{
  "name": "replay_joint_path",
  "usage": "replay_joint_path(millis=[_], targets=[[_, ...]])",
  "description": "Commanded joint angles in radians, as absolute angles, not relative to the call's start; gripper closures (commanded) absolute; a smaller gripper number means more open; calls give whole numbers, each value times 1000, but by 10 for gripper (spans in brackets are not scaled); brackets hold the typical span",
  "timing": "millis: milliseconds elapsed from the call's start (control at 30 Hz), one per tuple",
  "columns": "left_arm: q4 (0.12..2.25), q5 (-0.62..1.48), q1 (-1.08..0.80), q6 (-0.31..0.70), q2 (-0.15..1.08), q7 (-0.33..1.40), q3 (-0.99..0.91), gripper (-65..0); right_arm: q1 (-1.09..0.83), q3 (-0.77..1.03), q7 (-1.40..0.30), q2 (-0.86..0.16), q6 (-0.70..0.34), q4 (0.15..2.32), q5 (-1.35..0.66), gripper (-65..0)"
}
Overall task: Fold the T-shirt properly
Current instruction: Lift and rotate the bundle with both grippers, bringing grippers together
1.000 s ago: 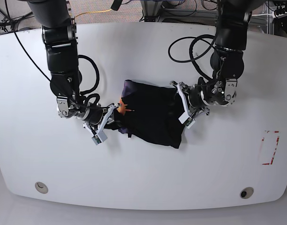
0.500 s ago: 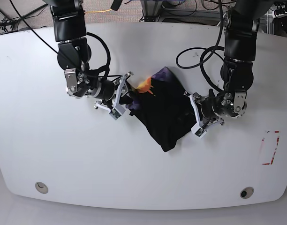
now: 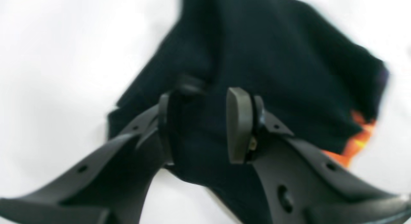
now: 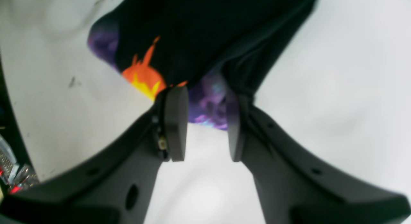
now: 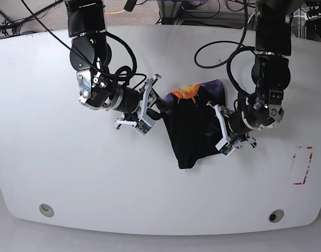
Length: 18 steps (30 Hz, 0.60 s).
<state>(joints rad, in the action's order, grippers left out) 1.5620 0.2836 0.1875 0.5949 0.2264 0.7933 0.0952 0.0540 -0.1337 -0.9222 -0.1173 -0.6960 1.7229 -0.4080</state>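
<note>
- Claw on the left arm point(image 3: 199, 121) is pinched on a thick fold of the black T-shirt point(image 3: 273, 73); its pads are held partly apart by the cloth bunched between them.
- Right claw point(image 4: 205, 121) has likewise closed on the shirt, gripping the purple printed patch point(image 4: 208, 102) at the cloth's edge, just beside the orange flame print point(image 4: 144, 74).
- From the base view the T-shirt point(image 5: 194, 128) hangs stretched between the two claws, left claw point(image 5: 222, 134) and right claw point(image 5: 152, 107), with its lower point drooping toward the white counter point(image 5: 55, 173). Whether that point touches the counter I cannot tell.
- To do this step well, I judge both arms should travel at the same pace, so the cloth between them stays taut but is not wrenched out of either grip.
- Each grip holds a bunched wad, not a flat hem. A slip looks possible if one side pulls harder.
- Lay the drooping end down first, then lower the held edge over it so the layers settle flat.
- Only let go once the cloth lies on the counter without slack, otherwise the fold will likely spring open.
</note>
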Motion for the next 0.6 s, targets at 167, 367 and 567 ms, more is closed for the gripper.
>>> replay_joint_path(millis=[167, 367, 567], targets=[[1710, 288, 88, 591, 165, 779, 91, -218, 113, -120, -983, -62, -698, 1742, -542, -190], [1704, 288, 21, 591, 156, 777, 91, -218, 137, -124, -983, -12, -698, 1623, -615, -190], [1673, 286, -16, 590, 145, 774, 85, -218, 183, -125, -911, -2, -698, 1466, -613, -190]])
